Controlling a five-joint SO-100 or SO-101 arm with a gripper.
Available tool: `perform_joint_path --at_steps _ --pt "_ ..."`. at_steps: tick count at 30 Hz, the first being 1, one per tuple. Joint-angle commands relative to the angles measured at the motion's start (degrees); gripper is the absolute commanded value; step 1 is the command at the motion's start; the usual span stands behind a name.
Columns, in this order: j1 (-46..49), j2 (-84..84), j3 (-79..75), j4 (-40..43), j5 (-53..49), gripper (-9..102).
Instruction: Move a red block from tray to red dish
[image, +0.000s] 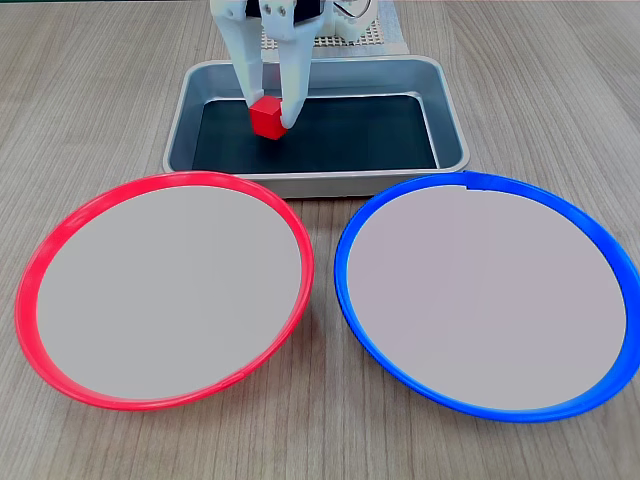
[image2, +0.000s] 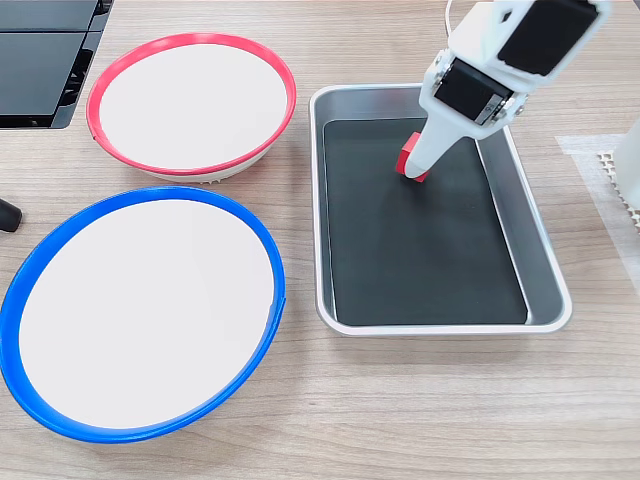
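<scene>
The hand grabs the red block in the tray.

The hand is squeezed on the red block, low over the tray floor near its back edge. The red dish sits empty just past the tray's front rim, toward the surface's front left corner in that fixed view.

Worktop: pale wood-grain laminate, seen in both fixed views.

Lying directly on it:
- Tray, grey metal, rectangular with rounded corners and a black floor.
- Red dish, round and shallow with a pale inside, just beside one long side of the tray.
- Blue dish, same size, just beside the red dish and apart from it.
- White perforated mat, partly in view near a worktop edge beyond the tray.
- Black flat equipment, at a worktop corner beside the red dish.
</scene>
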Motion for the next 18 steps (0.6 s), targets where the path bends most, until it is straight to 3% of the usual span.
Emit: perform_joint_path --at_steps 1,10,18 --pt "-3.0 1.3 -14.5 4.0 9.0 0" --pt "-1.6 -29.0 -65.4 16.4 23.8 0" --pt "4.0 -47.8 -73.1 12.3 19.1 0"
